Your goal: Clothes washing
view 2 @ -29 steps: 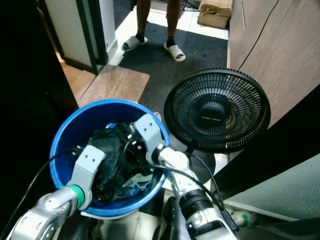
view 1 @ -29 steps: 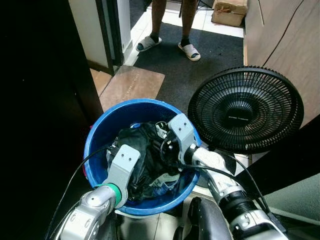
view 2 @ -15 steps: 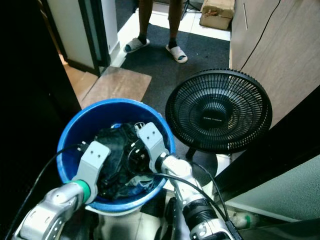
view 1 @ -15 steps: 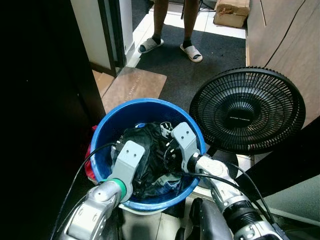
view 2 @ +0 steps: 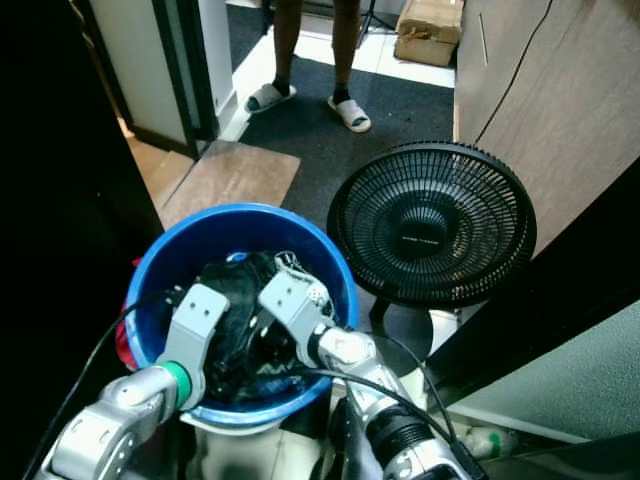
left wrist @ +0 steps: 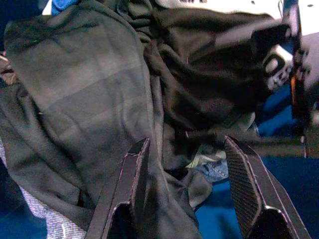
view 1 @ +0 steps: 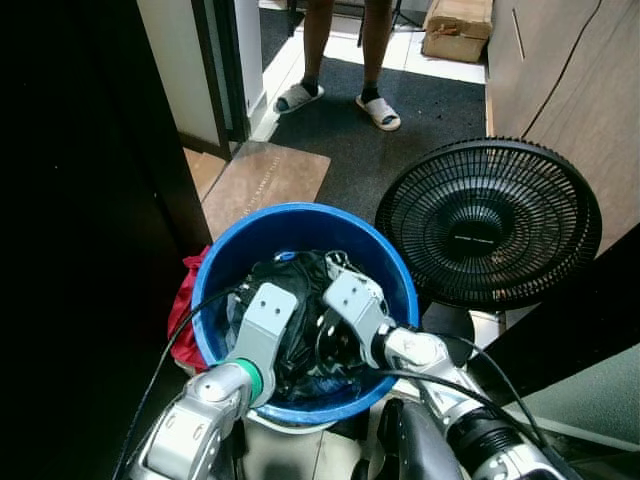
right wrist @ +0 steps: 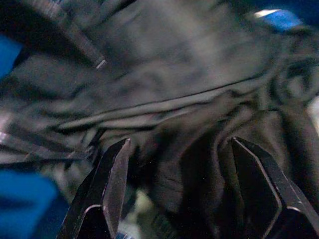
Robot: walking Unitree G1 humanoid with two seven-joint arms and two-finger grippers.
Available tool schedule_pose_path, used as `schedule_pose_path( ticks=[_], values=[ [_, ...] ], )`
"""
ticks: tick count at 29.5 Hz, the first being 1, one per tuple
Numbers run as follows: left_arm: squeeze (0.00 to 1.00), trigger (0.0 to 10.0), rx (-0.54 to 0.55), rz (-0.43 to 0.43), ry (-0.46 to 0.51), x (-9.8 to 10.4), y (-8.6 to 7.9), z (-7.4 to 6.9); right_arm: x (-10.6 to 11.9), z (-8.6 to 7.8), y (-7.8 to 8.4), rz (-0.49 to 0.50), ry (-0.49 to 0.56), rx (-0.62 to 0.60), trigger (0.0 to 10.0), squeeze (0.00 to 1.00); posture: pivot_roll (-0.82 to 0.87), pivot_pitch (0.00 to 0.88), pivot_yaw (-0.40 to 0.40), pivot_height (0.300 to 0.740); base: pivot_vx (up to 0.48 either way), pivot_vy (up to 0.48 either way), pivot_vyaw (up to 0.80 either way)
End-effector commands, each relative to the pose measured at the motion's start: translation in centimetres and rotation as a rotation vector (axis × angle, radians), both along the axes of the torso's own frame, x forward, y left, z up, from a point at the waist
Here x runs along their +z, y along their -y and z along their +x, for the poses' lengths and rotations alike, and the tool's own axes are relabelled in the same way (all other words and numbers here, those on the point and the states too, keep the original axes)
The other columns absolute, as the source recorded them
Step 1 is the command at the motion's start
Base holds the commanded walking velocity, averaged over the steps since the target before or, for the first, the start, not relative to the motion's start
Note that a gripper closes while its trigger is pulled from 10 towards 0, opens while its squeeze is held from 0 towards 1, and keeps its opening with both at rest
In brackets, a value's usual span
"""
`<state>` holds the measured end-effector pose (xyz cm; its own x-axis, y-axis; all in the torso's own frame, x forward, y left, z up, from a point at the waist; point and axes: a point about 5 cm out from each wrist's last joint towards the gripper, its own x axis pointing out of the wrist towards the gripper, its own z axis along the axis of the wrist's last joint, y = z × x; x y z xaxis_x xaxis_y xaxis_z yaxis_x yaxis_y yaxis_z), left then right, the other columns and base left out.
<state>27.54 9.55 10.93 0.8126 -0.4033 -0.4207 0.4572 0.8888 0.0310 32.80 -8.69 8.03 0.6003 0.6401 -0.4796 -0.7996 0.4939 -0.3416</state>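
A blue bucket [view 1: 215, 275] is sitting on the floor directly below the head camera, and a heap of dark clothes [view 1: 300, 280] is lying inside it, well below the rim. Both arms are reaching down into the bucket. The left gripper [left wrist: 187, 191] is hanging over the dark fabric with its fingers spread apart and nothing between them. The right gripper [right wrist: 174, 189] is likewise spread wide, its fingers [right wrist: 112, 184] straddling a fold of black cloth without pinching it.

A red cloth [view 1: 185, 300] is showing outside the bucket's rim at nine o'clock, against the dark wall. At two o'clock a black fan [view 1: 490, 220] is standing just beside the bucket's rim. At twelve o'clock a brown mat [view 1: 265, 180] and dark carpet are lying open, with a person's feet in sandals [view 1: 340, 100] standing well apart beyond them.
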Motion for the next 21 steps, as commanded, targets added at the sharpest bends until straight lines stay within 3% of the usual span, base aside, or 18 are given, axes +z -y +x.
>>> schedule_pose_path(
  ticks=[1,7,8,9,10,11,12,13,14,15,16,17,21],
  values=[
    [0.0,10.0,0.027,0.037,-0.128,-2.7,-0.8,-0.8,-3.7,-1.9,1.6,-0.088,-0.15,-0.007,10.0,0.0,0.09,0.223,0.006,0.58,0.0,0.0,0.0],
    [0.0,10.0,0.018,0.021,-0.133,-2.6,-0.5,-0.6,-4.4,-2.8,2.3,-0.188,-0.209,0.147,9.8,0.0,0.07,0.228,0.028,0.58,0.0,0.0,0.0],
    [0.0,10.0,0.012,0.016,-0.134,-2.6,-0.4,-0.5,-4.2,-2.8,2.4,-0.202,-0.217,0.187,7.5,0.0,0.07,0.228,0.031,0.58,0.0,0.0,0.0],
    [0.0,10.0,0.007,0.013,-0.135,-2.5,-0.3,-0.5,-3.9,-2.6,2.5,-0.211,-0.218,0.21,6.2,0.0,0.07,0.228,0.031,0.58,0.0,0.0,0.0],
    [0.0,10.0,0.004,0.011,-0.135,-2.5,-0.2,-0.4,-3.7,-2.5,2.6,-0.214,-0.213,0.219,6.9,0.0,0.07,0.228,0.033,0.58,0.0,0.0,0.0],
    [0.0,10.0,0.002,0.01,-0.135,-2.4,-0.2,-0.4,-3.6,-2.4,2.6,-0.213,-0.209,0.219,6.9,0.0,0.07,0.228,0.033,0.58,0.0,0.0,0.0],
    [0.0,10.0,0.001,0.009,-0.134,-2.4,-0.2,-0.4,-3.5,-2.3,2.6,-0.204,-0.208,0.214,8.7,0.0,0.07,0.228,0.037,0.58,0.0,0.0,0.0],
    [0.0,10.0,0.001,0.009,-0.134,-2.3,-0.2,-0.4,-3.4,-2.2,2.5,-0.198,-0.205,0.208,8.0,0.0,0.07,0.228,0.037,0.58,0.0,0.0,0.0],
    [0.0,10.0,0.001,0.008,-0.134,-2.3,-0.2,-0.3,-3.3,-2.1,2.5,-0.198,-0.203,0.205,8.0,0.0,0.07,0.228,0.037,0.58,0.0,0.0,0.0],
    [0.0,10.0,0.001,0.005,-0.134,-2.3,-0.3,-0.3,-3.3,-2.1,2.5,-0.191,-0.205,0.196,4.1,0.0,0.08,0.228,0.04,0.58,0.0,0.0,0.0],
    [0.0,10.0,0.001,0.005,-0.134,-2.3,-0.3,-0.3,-3.3,-2.1,2.5,-0.191,-0.205,0.196,4.1,0.0,0.08,0.228,0.04,0.58,0.0,0.0,0.0],
    [0.0,10.0,0.001,0.004,-0.134,-2.3,-0.3,-0.3,-3.4,-2.2,2.5,-0.185,-0.207,0.193,0.0,0.0,0.08,0.228,0.042,0.58,0.0,0.0,0.0],
    [0.0,10.0,0.0,0.001,-0.136,-2.2,-0.2,-0.3,-3.7,-2.6,2.3,-0.171,-0.22,0.21,0.0,0.0,0.08,0.226,0.043,0.58,0.0,0.0,0.0]
  ],
)
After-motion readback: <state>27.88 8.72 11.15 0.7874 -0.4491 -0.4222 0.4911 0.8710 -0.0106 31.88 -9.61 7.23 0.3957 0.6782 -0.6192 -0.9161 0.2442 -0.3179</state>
